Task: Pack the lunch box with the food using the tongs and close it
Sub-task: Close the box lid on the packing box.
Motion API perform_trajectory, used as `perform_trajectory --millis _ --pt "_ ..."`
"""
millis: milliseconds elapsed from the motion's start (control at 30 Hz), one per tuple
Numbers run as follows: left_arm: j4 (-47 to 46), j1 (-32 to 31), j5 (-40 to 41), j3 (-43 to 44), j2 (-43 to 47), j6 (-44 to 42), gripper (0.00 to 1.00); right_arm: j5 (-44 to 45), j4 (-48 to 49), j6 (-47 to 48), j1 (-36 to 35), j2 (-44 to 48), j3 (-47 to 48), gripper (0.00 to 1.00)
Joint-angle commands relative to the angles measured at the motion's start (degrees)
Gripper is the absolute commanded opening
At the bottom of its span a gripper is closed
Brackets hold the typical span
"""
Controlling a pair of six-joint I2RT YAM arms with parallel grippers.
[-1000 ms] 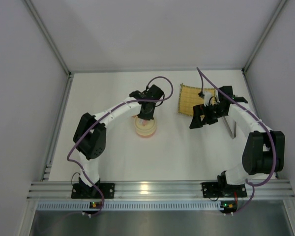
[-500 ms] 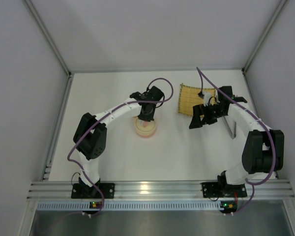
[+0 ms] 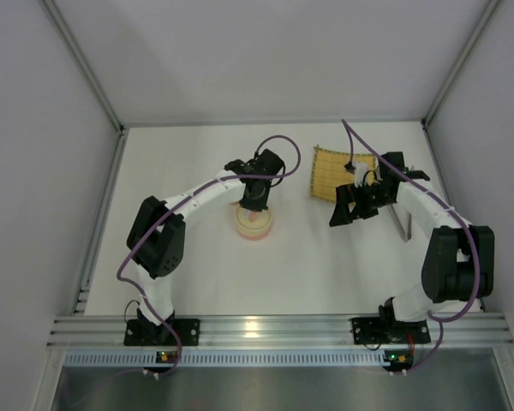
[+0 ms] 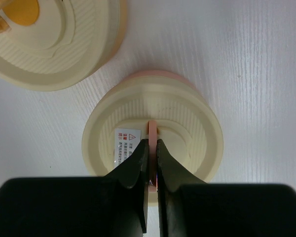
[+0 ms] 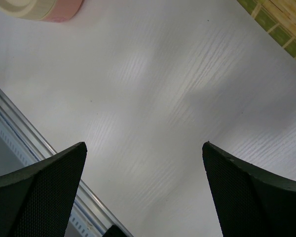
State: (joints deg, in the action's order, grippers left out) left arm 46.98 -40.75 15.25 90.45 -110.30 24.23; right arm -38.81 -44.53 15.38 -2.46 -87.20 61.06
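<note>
My left pincer (image 4: 152,147) is pinching down on the pink tab (image 4: 152,129) of the cream lid (image 4: 187,118) sitting on the pink-rimmed bowl (image 4: 160,75) mid-frame, and the other lidded bowl (image 4: 64,44) is sitting just beside it at upper left. My right pincer (image 5: 143,190) is hanging wide apart over the table (image 5: 138,98), gripping nothing. The tongs (image 3: 402,224) are lying at the right of the overhead view, near the bamboo mat (image 3: 330,174).

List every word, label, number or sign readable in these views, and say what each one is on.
On the cream lid of the pink-rimmed bowl, a white sticker: a red warning triangle; the small print beside and beneath it is too blurred to read.
Nothing else in any view carries legible writing.
</note>
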Motion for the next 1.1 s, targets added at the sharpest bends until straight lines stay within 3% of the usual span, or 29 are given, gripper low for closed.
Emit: perform_trajectory --millis 0,1067 --pt "-2.0 0.8 -0.7 -0.9 3.1 0.5 0.0 -1.7 2.3 1.0 0.8 0.1 0.1 0.99" --pt "-5.7 3.0 -6.8 -9.0 3.2 -1.5 0.0 -1.5 2.3 1.3 0.8 -0.7 -0.1 0.99"
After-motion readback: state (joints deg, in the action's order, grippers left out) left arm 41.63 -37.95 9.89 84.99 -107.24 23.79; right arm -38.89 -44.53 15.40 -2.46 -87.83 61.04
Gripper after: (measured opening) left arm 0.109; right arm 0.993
